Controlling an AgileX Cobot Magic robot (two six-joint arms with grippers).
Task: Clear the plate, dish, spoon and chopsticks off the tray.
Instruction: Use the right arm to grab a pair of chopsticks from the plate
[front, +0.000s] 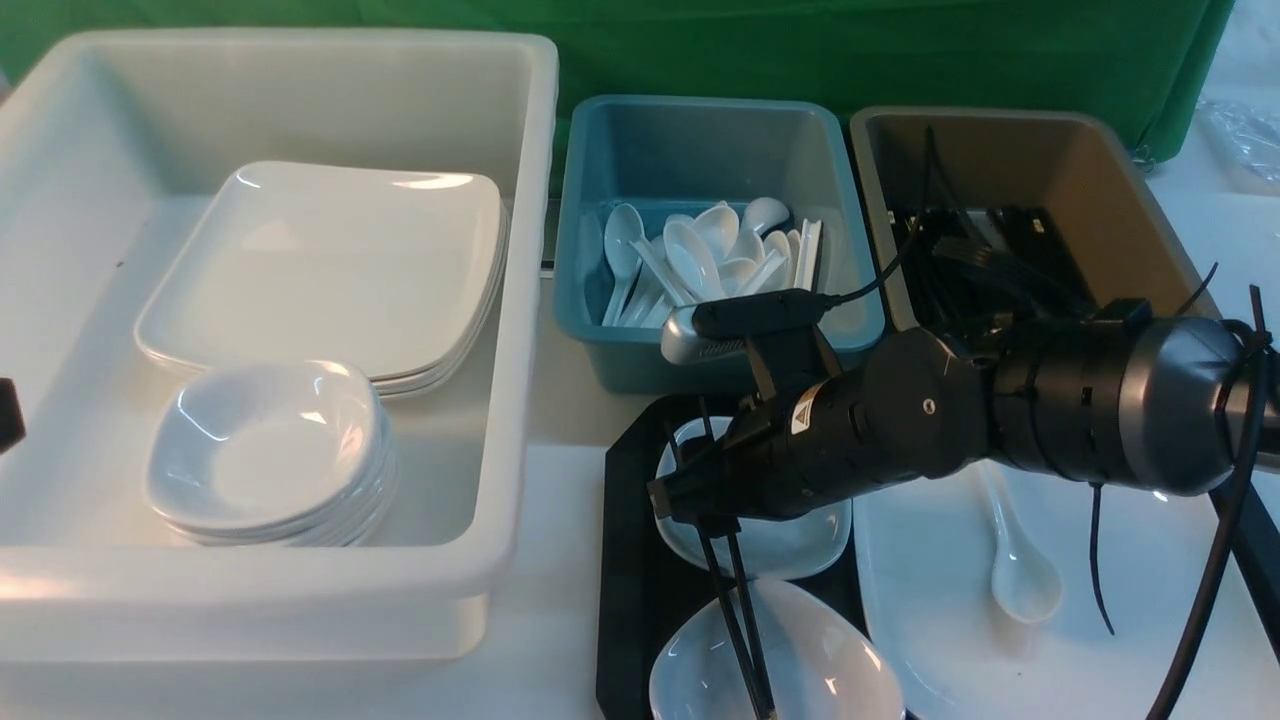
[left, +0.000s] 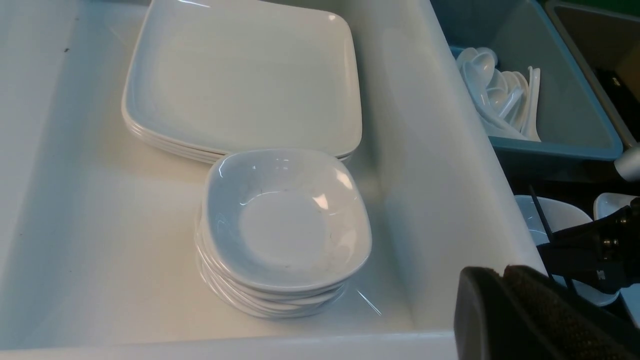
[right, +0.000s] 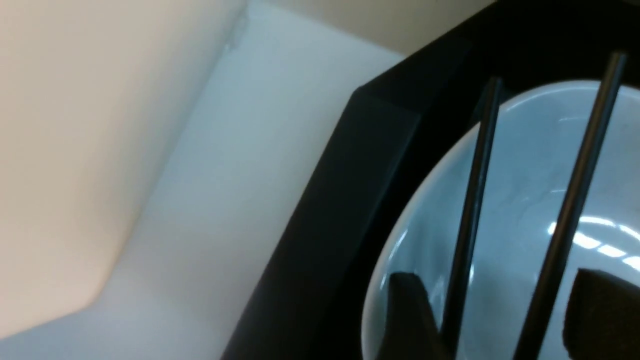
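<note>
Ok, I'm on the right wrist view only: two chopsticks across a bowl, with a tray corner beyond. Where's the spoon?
Observer: The spoon lies on the plate, to the right of your right end effector.
Operator: Any other bowl on the tray?
Observer: Yes, a second bowl sits under that end effector, farther off than the near bowl.
Operator: And the left arm?
Observer: The left end effector is shut, by the white bin.
</note>
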